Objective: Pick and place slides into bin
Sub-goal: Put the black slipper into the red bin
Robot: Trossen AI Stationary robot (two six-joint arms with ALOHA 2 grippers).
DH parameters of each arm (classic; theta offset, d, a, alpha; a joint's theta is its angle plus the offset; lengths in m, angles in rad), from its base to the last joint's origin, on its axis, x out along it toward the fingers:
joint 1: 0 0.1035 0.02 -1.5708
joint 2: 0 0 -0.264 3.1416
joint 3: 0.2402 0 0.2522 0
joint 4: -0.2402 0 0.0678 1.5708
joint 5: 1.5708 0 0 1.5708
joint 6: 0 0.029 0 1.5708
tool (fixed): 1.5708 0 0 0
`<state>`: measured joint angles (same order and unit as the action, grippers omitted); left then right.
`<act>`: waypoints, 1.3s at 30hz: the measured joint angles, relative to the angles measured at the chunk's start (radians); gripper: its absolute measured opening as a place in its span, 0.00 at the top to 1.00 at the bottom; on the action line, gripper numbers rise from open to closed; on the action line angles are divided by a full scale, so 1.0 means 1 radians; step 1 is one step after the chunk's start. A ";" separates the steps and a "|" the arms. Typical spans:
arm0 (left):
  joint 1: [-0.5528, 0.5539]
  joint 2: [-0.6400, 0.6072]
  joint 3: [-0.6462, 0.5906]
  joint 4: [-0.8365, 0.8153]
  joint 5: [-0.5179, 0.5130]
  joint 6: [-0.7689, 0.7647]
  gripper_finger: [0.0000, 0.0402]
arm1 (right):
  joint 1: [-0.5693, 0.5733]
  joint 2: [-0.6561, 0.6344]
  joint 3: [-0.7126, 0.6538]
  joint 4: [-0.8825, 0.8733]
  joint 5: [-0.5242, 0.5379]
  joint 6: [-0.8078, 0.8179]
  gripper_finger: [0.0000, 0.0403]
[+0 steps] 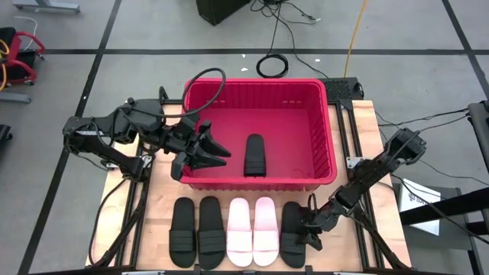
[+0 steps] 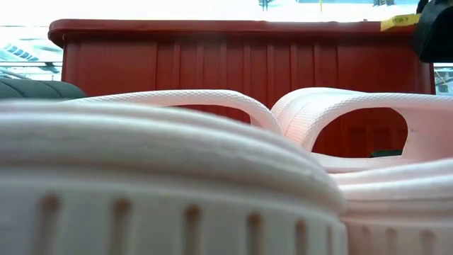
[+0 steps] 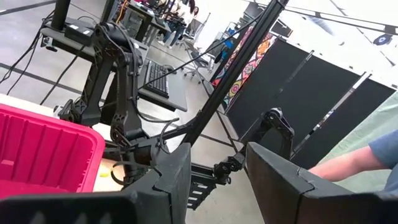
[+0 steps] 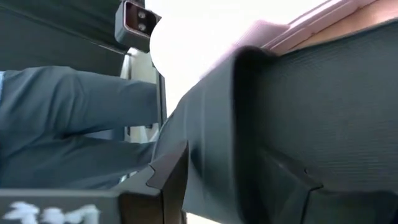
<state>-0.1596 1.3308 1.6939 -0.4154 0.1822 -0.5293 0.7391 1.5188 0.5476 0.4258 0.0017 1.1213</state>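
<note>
One black slide (image 1: 254,155) lying inside the red bin (image 1: 327,122) at 12 o'clock on the bench (image 1: 160,202); five more in a row at 6 o'clock. Left gripper (image 1: 212,150) spread wide and empty over the bin's 9 o'clock rim. Right gripper (image 1: 309,233) open astride the rightmost black slide (image 1: 290,233) at 5 o'clock.

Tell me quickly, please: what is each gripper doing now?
Left gripper: open, empty, over the bin.
Right gripper: at the rightmost black slide, fingers astride its edge; not closed on it.
</note>
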 joint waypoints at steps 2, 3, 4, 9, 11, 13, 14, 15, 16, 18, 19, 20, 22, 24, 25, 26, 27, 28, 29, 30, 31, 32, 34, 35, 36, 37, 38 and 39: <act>0.000 0.000 0.000 0.000 0.000 0.000 0.62 | 0.000 0.017 0.000 0.032 -0.006 0.009 0.59; 0.000 0.000 0.000 0.000 0.000 0.000 0.62 | 0.000 0.020 0.000 0.040 -0.006 0.010 0.59; 0.000 0.000 0.000 0.000 0.000 0.000 0.62 | 0.000 0.019 0.000 0.041 -0.003 0.008 0.59; 0.000 0.000 0.000 -0.001 0.000 0.000 0.62 | -0.007 0.019 0.000 0.042 0.001 -0.004 0.61; 0.000 0.000 0.000 -0.001 0.000 0.000 0.62 | -0.010 0.019 0.000 0.042 0.002 -0.006 0.64; 0.000 0.000 0.000 -0.001 0.000 0.000 0.62 | -0.014 0.019 0.000 0.042 0.002 -0.007 0.68; 0.000 0.000 0.000 -0.001 0.000 0.000 0.62 | -0.016 0.019 0.000 0.042 0.001 -0.007 0.70; 0.000 0.000 0.000 -0.002 0.000 0.000 0.62 | -0.018 0.019 0.000 0.042 0.000 -0.008 0.72; 0.000 0.000 0.000 -0.002 0.000 0.000 0.62 | -0.019 0.019 0.000 0.044 0.000 -0.012 0.75; 0.000 0.000 0.000 -0.002 0.000 0.000 0.62 | -0.019 0.019 0.000 0.046 0.000 -0.029 0.80; 0.000 0.000 0.000 -0.002 0.000 0.001 0.62 | -0.019 0.019 0.000 0.046 0.000 -0.037 0.83; 0.000 0.000 0.000 -0.002 0.000 0.001 0.62 | -0.019 0.019 0.000 0.045 -0.001 -0.040 0.86; 0.000 0.000 0.000 -0.002 0.000 0.001 0.62 | -0.019 0.019 0.000 0.045 -0.002 -0.045 0.91; 0.000 0.000 0.000 -0.002 0.000 0.001 0.62 | -0.019 0.019 0.000 0.046 -0.003 -0.045 0.96; 0.000 0.000 0.000 -0.002 0.000 0.001 0.62 | -0.018 0.019 0.000 0.046 -0.003 -0.045 0.97; 0.000 0.000 0.000 -0.002 0.000 0.001 0.62 | -0.018 0.019 0.000 0.046 -0.003 -0.045 0.98; 0.000 0.000 0.000 -0.002 0.000 0.001 0.62 | -0.018 0.019 0.000 0.045 -0.003 -0.045 0.98; 0.000 0.000 0.000 -0.003 0.000 0.001 0.62 | -0.018 0.019 0.000 0.045 -0.003 -0.045 0.98; 0.000 0.000 0.000 -0.003 0.000 0.001 0.62 | -0.018 0.019 0.000 0.045 -0.002 -0.045 0.97; 0.000 0.000 0.000 -0.003 0.000 0.001 0.62 | -0.018 0.019 0.000 0.045 -0.002 -0.045 0.96; 0.000 0.000 0.000 -0.003 0.000 0.001 0.62 | -0.019 0.019 0.000 0.044 -0.002 -0.045 0.96; 0.000 0.000 0.000 -0.003 0.000 0.001 0.62 | -0.019 0.019 0.000 0.043 -0.001 -0.044 0.96; 0.000 0.000 0.000 -0.003 0.000 0.001 0.62 | -0.019 0.019 0.000 0.044 -0.001 -0.036 0.96; 0.000 0.000 0.000 -0.003 -0.001 0.002 0.62 | -0.019 0.019 0.000 0.046 -0.002 -0.033 0.97; 0.000 0.000 0.000 -0.003 -0.001 0.002 0.62 | -0.019 0.019 0.000 0.051 -0.003 -0.032 0.98; 0.000 0.000 0.000 -0.003 -0.001 0.002 0.62 | -0.019 0.019 0.000 0.060 -0.003 -0.032 0.98; 0.000 0.000 0.000 -0.003 -0.001 0.002 0.62 | -0.019 0.019 0.000 0.070 -0.002 -0.033 0.98; 0.000 0.000 0.000 -0.003 -0.001 0.002 0.62 | -0.019 0.019 0.000 0.082 -0.002 -0.033 0.99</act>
<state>-0.1596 1.3308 1.6939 -0.4184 0.1814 -0.5272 0.7203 1.5378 0.5476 0.5079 -0.0006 1.0885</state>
